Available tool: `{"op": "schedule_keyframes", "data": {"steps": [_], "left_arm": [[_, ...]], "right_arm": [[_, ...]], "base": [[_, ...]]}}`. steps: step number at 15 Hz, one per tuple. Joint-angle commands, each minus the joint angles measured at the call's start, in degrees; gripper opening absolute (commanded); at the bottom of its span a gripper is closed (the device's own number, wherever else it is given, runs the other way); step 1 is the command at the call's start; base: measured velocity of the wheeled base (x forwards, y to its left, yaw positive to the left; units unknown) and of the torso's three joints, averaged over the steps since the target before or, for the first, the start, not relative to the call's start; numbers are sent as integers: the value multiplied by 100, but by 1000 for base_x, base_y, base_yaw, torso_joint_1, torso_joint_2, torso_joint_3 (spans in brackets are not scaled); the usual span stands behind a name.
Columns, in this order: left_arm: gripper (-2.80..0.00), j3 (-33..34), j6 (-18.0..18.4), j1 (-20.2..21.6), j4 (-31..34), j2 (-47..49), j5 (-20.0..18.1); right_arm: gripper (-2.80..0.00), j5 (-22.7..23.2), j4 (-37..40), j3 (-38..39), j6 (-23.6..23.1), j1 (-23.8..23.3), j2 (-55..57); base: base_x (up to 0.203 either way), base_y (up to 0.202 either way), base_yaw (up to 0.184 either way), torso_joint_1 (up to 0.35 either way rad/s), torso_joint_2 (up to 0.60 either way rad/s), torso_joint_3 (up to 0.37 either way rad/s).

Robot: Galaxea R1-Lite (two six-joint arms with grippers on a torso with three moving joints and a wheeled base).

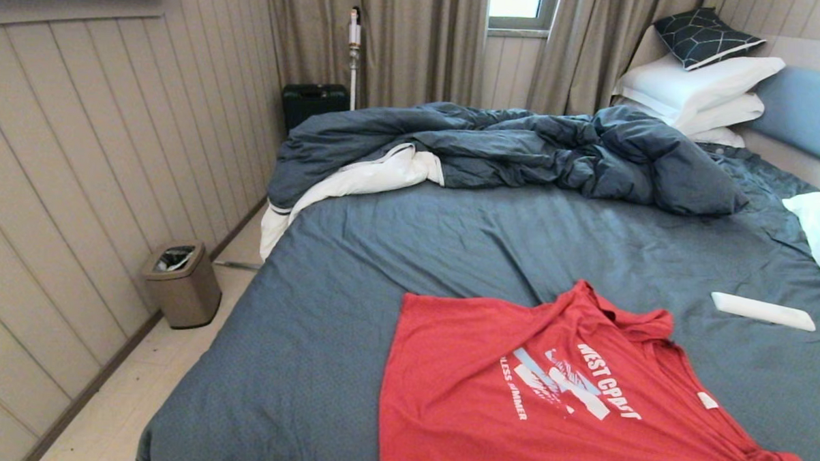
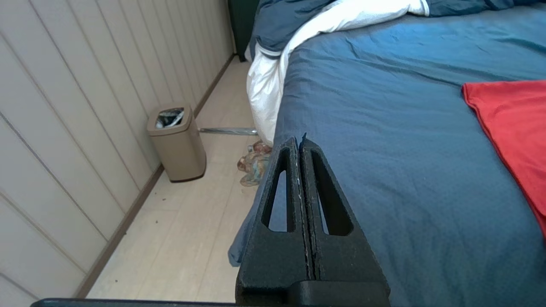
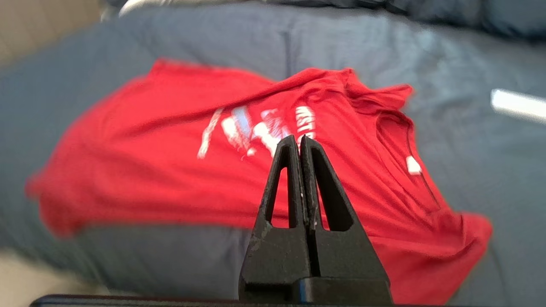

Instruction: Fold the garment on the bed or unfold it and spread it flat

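Right gripper [image 3: 300, 138] pinched tight, nothing in it — hanging over the garment [image 3: 179, 170]; left gripper [image 2: 300, 143] closed too, empty, by bed [image 2: 384, 170] edge.

Neither arm shows in the head view; each gripper appears only in its own wrist view. The left gripper [image 2: 300, 143] has its jaws pressed together along their whole length, the two black slotted fingers [image 2: 279, 192] meeting at a narrow tip, with nothing between them. The right gripper [image 3: 298, 140] stands the same way, jaws closed tip to tip and holding nothing, its dark fingers [image 3: 324, 187] touching nothing.
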Motion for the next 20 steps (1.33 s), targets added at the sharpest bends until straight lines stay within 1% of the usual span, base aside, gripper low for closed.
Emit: {"op": "schedule_keyframes", "data": {"steps": [1, 2, 3, 4, 5, 6, 7, 8, 10, 12, 13, 16, 20], "left_arm": [[-280, 2, 6, 2, -7, 7, 2], [-280, 2, -12, 2, -16, 7, -7], [-280, 2, -15, 2, -16, 7, -7], [-280, 2, -24, 2, -16, 7, -7], [-280, 2, -24, 2, -16, 7, -7], [-280, 2, -7, 2, -16, 7, -7], [-280, 2, -24, 2, -16, 7, 2], [-280, 2, -24, 2, -16, 7, 2], [-280, 2, -71, -4, -21, 7, 20], [-280, 2, -333, -7, -57, 7, 44], [-280, 2, -396, -16, -60, 7, 55], [-280, 2, -473, -16, -69, 7, 55], [-280, 2, -481, -16, -69, 7, 55]], "right_arm": [[-280, -249, -60, 0, 378, 179, 43], [-280, -252, -71, 0, 420, 175, 43], [-280, -226, -71, 0, 377, 179, 34], [-280, -205, -69, 0, 282, 70, 27], [-280, -198, -63, 0, 176, -254, 23], [-280, -190, -54, 0, 97, -737, -1], [-280, -184, -42, 0, 76, -1046, -36], [-280, -177, -3, 0, 91, -1132, -150], [-280, -136, 62, 0, 157, -804, -427], [-280, -157, 70, 0, 366, -792, -440], [-280, -212, 70, 0, 399, -792, -440], [-280, -217, 70, 0, 408, -792, -440], [-280, -226, 61, 0, 408, -792, -440]], "base": [[0, 0, 0, 0, 0, 0], [0, 0, 0, 0, 0, 0], [0, 0, 0, 0, 0, 0], [0, 0, 0, 0, 0, 0], [0, 0, 0, 0, 0, 0], [0, 0, 0, 0, 0, 0], [0, 0, 0, 0, 0, 0], [0, 0, 0, 0, 0, 0], [0, 0, 0, 0, 0, 0], [0, 0, 0, 0, 0, 0], [0, 0, 0, 0, 0, 0], [0, 0, 0, 0, 0, 0], [0, 0, 0, 0, 0, 0]]}}
